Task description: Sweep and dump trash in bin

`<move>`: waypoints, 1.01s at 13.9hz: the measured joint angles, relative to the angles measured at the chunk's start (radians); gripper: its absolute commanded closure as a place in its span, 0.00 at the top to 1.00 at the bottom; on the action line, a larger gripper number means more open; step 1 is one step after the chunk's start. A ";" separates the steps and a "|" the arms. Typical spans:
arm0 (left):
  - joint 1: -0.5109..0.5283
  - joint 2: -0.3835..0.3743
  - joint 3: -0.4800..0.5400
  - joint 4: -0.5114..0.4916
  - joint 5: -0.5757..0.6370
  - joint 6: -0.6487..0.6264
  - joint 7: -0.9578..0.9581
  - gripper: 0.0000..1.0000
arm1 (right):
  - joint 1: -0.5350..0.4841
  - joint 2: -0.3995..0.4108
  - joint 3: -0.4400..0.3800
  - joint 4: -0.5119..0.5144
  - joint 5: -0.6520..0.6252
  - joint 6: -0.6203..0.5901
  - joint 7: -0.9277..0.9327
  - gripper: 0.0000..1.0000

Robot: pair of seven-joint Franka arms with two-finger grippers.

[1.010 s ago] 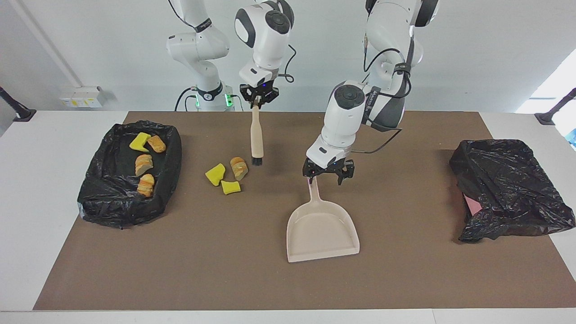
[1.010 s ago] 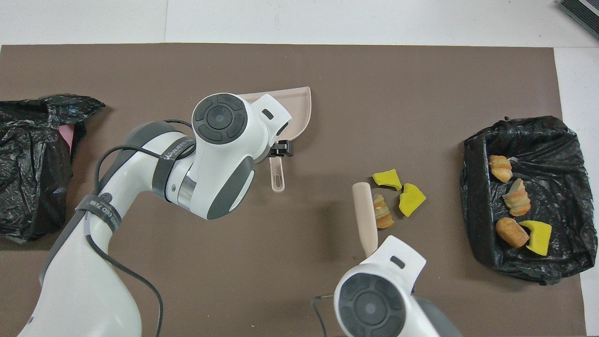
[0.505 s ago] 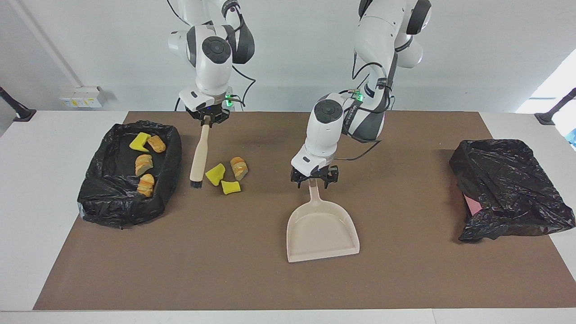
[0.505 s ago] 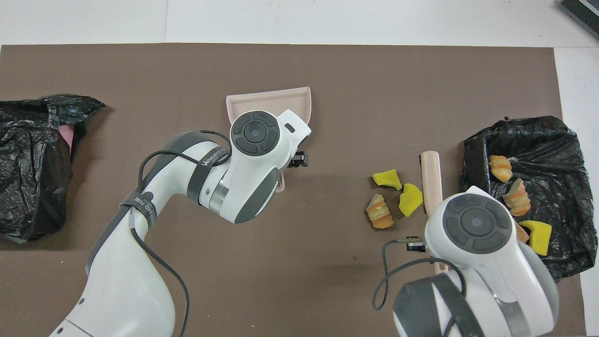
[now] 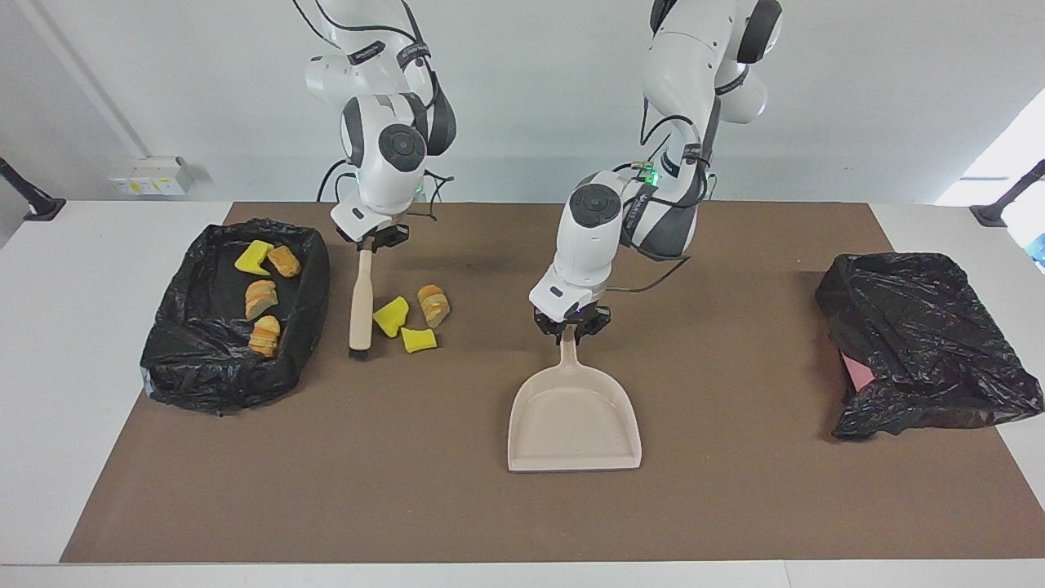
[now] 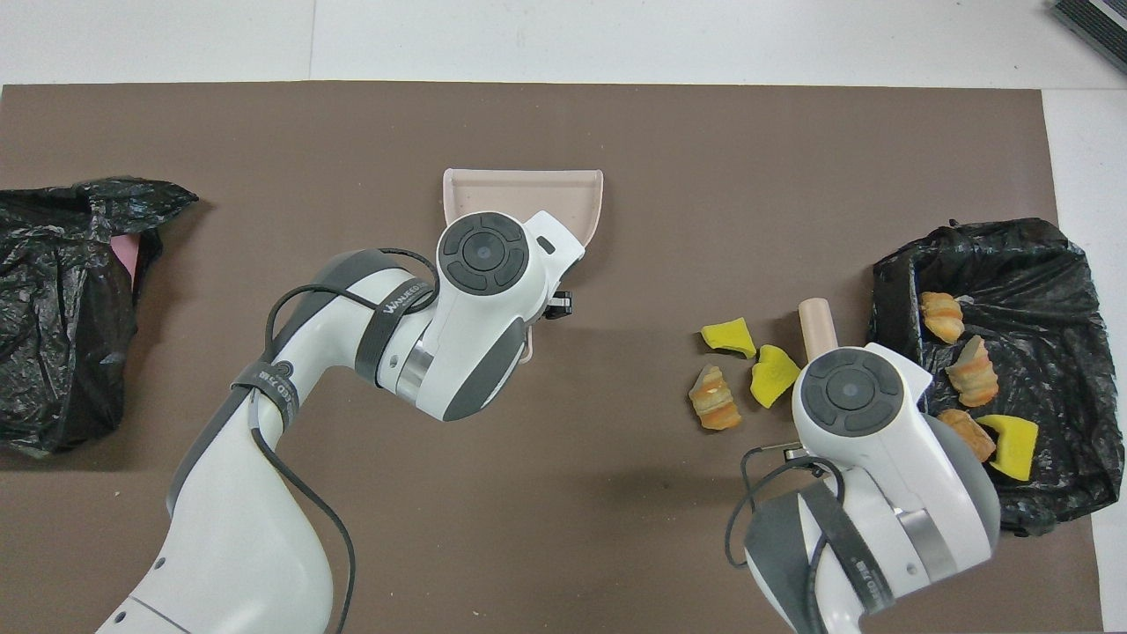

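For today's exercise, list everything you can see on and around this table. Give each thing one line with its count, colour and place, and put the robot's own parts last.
loose trash pieces: three, two yellow and one tan-brown, on the mat between brush and dustpan
trash in the open bin: four, one yellow and three tan-brown, inside it
open bin: one, black-lined, at the right arm's end
crumpled bag: one, black, something pink showing under it, at the left arm's end
dustpan: one, beige, mid-table
brush: one, beige handle, dark bristles, beside the loose pieces
mat: one, brown, covering the white table
right gripper: shut on the brush's handle
left gripper: on the dustpan's handle
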 measured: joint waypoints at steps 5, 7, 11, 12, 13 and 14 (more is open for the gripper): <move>0.069 -0.070 0.020 0.007 0.001 -0.093 0.171 0.00 | 0.076 0.040 0.003 0.004 0.092 0.056 0.031 0.00; 0.107 -0.103 0.023 0.008 0.001 -0.146 0.308 0.00 | 0.112 0.041 0.004 0.020 0.145 0.058 0.034 0.00; 0.176 -0.145 0.026 0.008 0.001 -0.198 0.581 0.00 | 0.177 0.055 0.006 0.073 0.159 0.051 0.170 0.00; 0.200 -0.158 0.026 0.008 0.001 -0.214 0.675 0.00 | 0.175 0.045 0.003 0.088 0.136 0.024 0.176 0.00; 0.221 -0.171 0.027 0.009 0.001 -0.230 0.762 0.00 | 0.164 0.027 -0.003 0.099 0.110 -0.018 0.159 0.00; 0.244 -0.183 0.028 0.009 0.001 -0.247 0.855 0.00 | 0.148 0.004 -0.009 0.101 0.091 -0.055 0.131 0.00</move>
